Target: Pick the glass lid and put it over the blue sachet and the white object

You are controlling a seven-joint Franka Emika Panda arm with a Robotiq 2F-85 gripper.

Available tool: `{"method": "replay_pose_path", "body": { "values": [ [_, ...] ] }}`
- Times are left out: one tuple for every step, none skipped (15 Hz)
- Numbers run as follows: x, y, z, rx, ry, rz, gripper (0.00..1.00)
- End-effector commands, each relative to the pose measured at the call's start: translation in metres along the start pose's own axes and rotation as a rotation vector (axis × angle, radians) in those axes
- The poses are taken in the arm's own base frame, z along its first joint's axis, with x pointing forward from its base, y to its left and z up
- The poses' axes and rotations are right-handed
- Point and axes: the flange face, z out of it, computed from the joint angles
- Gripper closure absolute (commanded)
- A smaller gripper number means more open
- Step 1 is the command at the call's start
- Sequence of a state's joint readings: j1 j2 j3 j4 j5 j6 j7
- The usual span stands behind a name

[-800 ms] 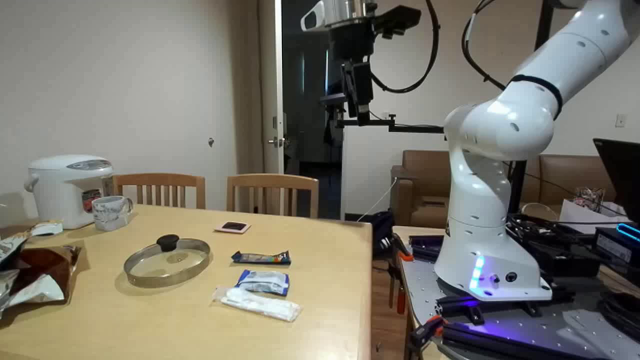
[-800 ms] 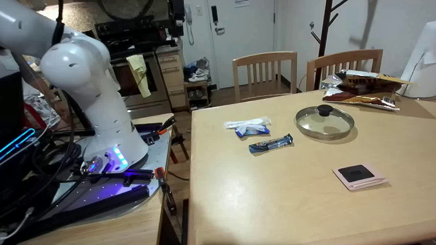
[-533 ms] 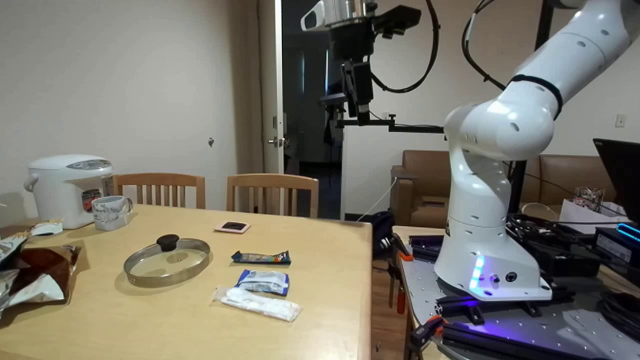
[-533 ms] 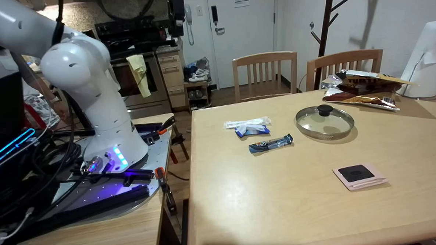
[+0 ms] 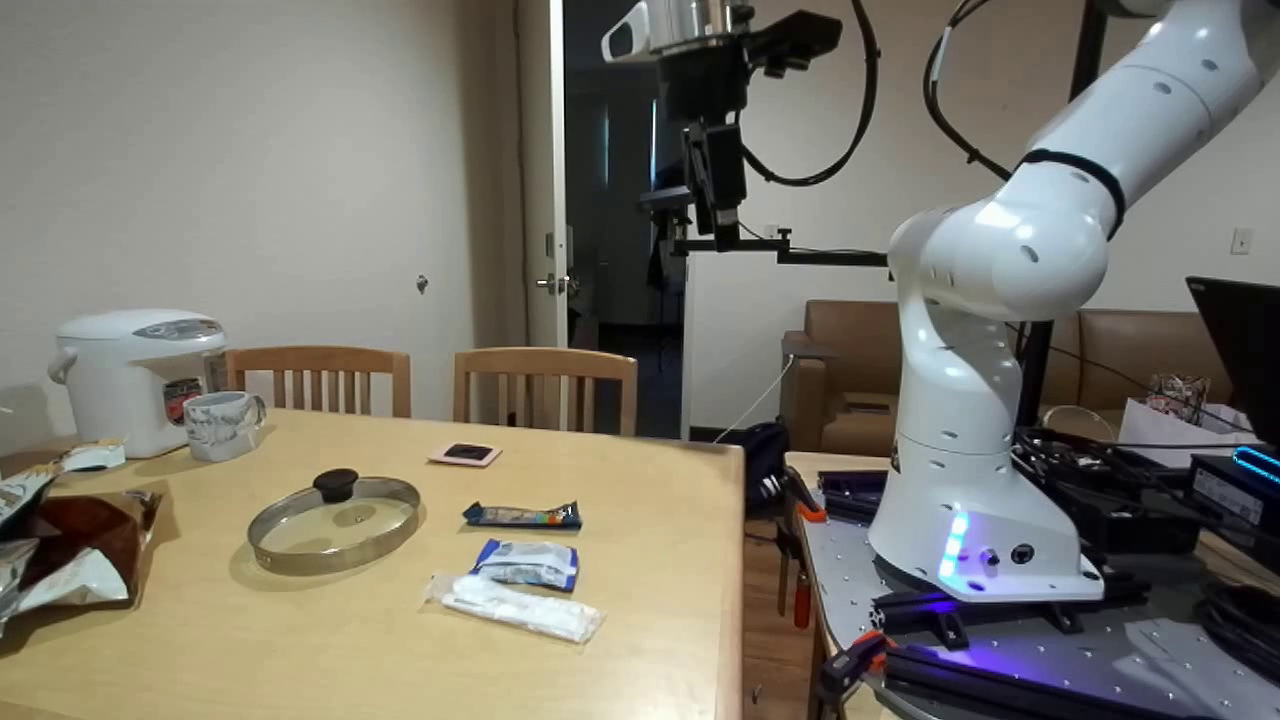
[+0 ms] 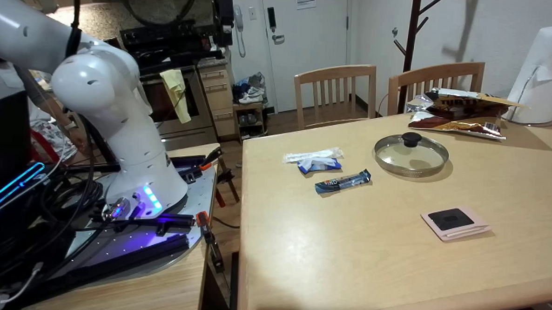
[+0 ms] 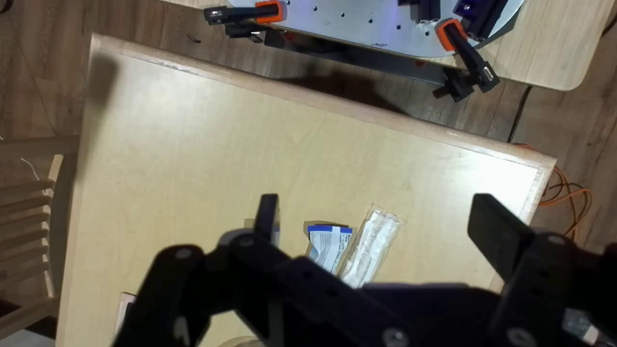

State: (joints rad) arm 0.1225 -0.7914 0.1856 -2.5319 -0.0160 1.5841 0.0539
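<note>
Fingers (image 7: 496,236) wide apart, the black gripper (image 7: 378,219) hung high.
On the pale wooden table (image 5: 300,650) I saw a blue-and-white rectangular sachet (image 5: 528,566) beside a white oblong packet (image 5: 515,606); apart from both, the round metal-rimmed glass lid (image 5: 335,528).

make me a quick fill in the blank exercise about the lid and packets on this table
The glass lid rests on the table with its knob facing ____.
Of the dark wrapped bar, blue sachet and white object, the middle one is the ____.
In the wrist view, the tool is ____, not shut.

Missing words: up; blue sachet; open
</note>
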Motion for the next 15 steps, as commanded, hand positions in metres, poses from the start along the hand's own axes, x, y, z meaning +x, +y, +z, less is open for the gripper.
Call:
{"method": "replay_pose_path", "body": {
  "values": [
    [0.005, -0.002, -0.001, 0.024, 0.038, -0.009, 0.0],
    [0.01, -0.002, -0.002, 0.037, 0.077, -0.009, 0.0],
    [0.015, -0.001, -0.004, 0.034, 0.111, -0.003, 0.0],
    [0.023, 0.0, -0.004, 0.038, 0.148, 0.006, 0.0],
    [0.029, 0.001, -0.005, 0.042, 0.178, 0.005, 0.0],
    [0.038, 0.004, -0.003, 0.049, 0.205, 0.013, 0.0],
    [0.047, 0.007, 0.0, 0.057, 0.231, 0.02, 0.0],
    [0.057, 0.01, 0.003, 0.071, 0.25, 0.026, 0.0],
    [0.065, 0.012, 0.007, 0.071, 0.273, 0.024, 0.0],
    [0.078, 0.016, 0.01, 0.073, 0.296, 0.026, 0.0],
    [0.088, 0.019, 0.013, 0.08, 0.312, 0.038, 0.0],
    [0.1, 0.022, 0.013, 0.08, 0.328, 0.036, 0.0],
    [0.109, 0.024, 0.016, 0.082, 0.34, 0.043, 0.0],
    [0.12, 0.027, 0.016, 0.081, 0.345, 0.046, 0.0],
    [0.129, 0.029, 0.017, 0.083, 0.348, 0.045, 0.0]
  ]
}}
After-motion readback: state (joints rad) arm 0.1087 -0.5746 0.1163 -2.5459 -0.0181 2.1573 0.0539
